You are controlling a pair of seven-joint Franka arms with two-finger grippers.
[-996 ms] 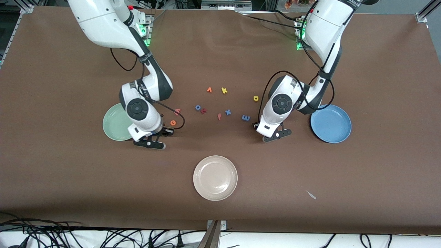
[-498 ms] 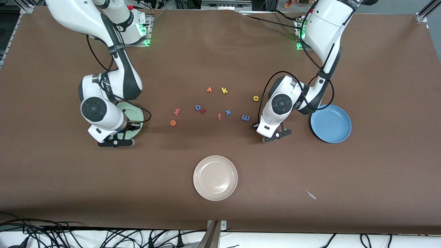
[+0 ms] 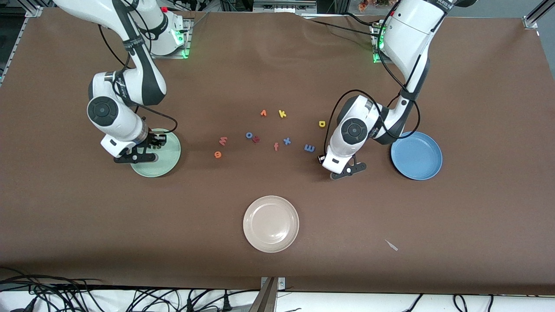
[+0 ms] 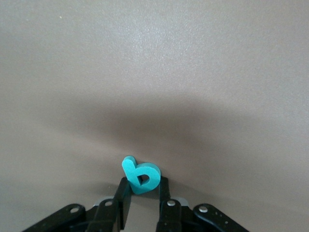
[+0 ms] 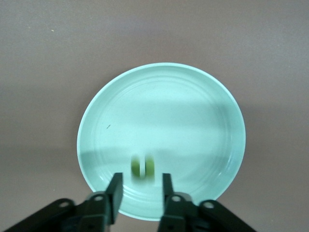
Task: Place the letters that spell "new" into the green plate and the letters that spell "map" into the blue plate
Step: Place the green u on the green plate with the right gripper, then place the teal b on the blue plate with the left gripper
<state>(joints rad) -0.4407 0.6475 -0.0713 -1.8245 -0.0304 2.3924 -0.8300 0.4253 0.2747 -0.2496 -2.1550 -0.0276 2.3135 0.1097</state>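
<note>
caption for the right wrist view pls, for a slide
Right pincer open over the green plate, the green "n" just released and dropping into it.

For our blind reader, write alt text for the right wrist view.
The right gripper hangs open over the green plate, a small green letter blurred just below its fingertips above the plate. Brown table surrounds the plate.
</note>
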